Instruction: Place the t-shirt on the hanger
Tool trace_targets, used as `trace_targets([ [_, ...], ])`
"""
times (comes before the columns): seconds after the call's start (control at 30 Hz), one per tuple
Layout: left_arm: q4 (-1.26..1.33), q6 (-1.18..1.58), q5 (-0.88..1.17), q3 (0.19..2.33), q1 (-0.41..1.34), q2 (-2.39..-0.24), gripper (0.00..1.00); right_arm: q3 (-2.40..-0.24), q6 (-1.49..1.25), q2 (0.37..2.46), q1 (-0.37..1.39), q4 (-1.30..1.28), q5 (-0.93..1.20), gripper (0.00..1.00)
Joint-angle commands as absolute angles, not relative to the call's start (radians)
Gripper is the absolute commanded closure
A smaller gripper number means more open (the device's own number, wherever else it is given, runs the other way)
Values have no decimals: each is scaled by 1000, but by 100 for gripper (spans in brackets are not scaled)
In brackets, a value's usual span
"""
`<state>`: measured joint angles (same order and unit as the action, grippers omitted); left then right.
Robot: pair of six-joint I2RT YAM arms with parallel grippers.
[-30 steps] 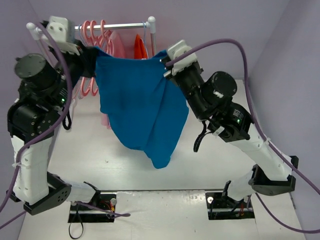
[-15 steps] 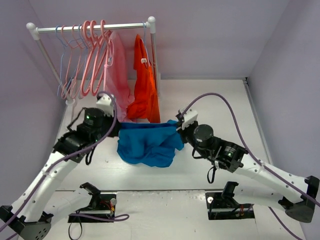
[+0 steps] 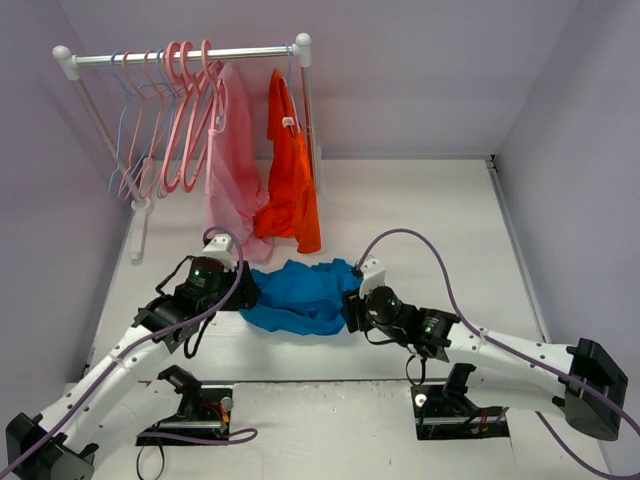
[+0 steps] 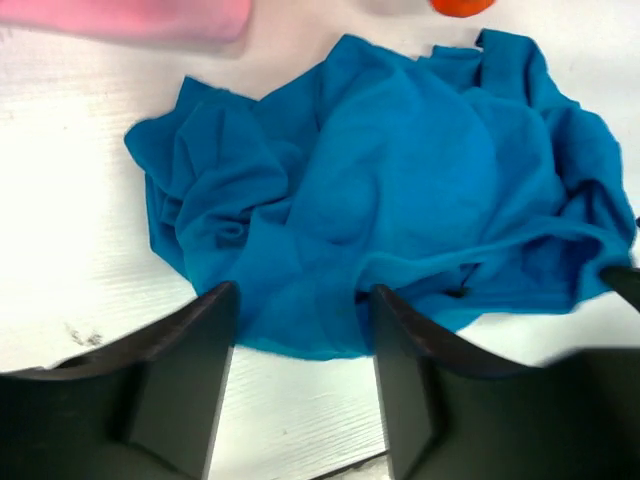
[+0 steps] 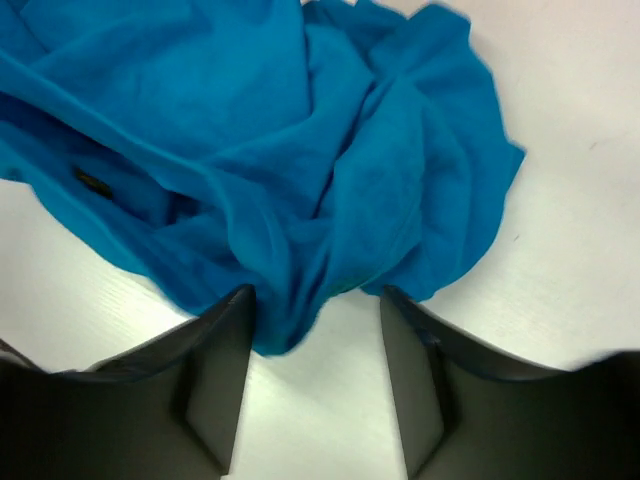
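In the top external view, the t-shirt [image 3: 298, 295] lies in a crumpled heap on the surface [image 3: 420, 215]. A second ago the two arms held it stretched high between them in front of the rail [image 3: 180, 55]. Both arms have since folded down low, the left hand [image 3: 245, 291] and the right hand [image 3: 350, 308] at opposite edges of the heap. The hanger [image 3: 124, 120] hangs bare at the left end of the rail beside the pink hangers [image 3: 185, 110], well apart from the shirt. The pink garment [image 3: 232, 170] and orange garment [image 3: 290, 170] hang further right. In the left wrist view, the left hand [image 4: 303, 300] has its fingers spread wide, the near hem of the t-shirt [image 4: 400, 190] lying loose between them. In the right wrist view, the right hand [image 5: 318, 300] is equally spread, a fold of the t-shirt [image 5: 250, 130] just reaching the gap, unclamped. The shirt has been let go; I judge hanging has yet to start and needs a fresh grip.
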<state>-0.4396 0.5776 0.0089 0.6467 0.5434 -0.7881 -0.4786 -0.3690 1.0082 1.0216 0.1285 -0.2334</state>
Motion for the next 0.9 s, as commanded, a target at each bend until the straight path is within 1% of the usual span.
trace_targets([
  [0.0,-452,555,36,804,546,-772,43,-605,-359,960,1027,168,-275,40],
  [0.07,-522,524,28,912,545,-789,40,-676,-310,967,1026,141,-288,34],
  [0.13,-587,494,11,1054,545,-820,40,-763,-235,980,1023,106,-307,32],
  [0.17,-616,482,11,1055,545,-837,40,-797,-235,980,1022,106,-307,31],
  [0.2,-645,471,-21,1158,545,-857,40,-858,-194,991,1019,91,-311,30],
  [0.23,-699,450,-53,1214,545,-897,40,-888,-174,1002,1011,81,-314,29],
  [0.27,-726,442,-73,1329,542,-918,40,-942,-141,1008,1005,77,-316,29],
  [0.3,-752,431,-90,1333,541,-944,40,-943,-140,1012,1000,77,-316,29],
  [0.37,-818,374,-149,1579,530,-1026,40,-1011,-87,1033,978,68,-299,28],
  [0.43,-853,312,-181,1695,505,-1106,40,-1061,-51,1054,956,65,-275,28],
  [0.5,-865,265,-143,1839,404,-1192,42,-1094,-26,1072,941,63,-253,28],
  [0.53,-865,252,-87,1900,333,-1232,43,-1101,-17,1078,935,63,-246,28],
  [0.67,-859,201,65,2129,138,-1372,48,-1128,21,1120,923,64,-205,27],
  [0.73,-859,175,131,2205,66,-1453,51,-1136,28,1132,920,64,-175,27],
  [0.77,-859,172,182,2254,10,-1476,52,-1136,27,1137,919,63,-151,27],
  [0.87,-856,164,235,2343,-127,-1558,52,-1122,23,1137,918,64,-88,26],
])
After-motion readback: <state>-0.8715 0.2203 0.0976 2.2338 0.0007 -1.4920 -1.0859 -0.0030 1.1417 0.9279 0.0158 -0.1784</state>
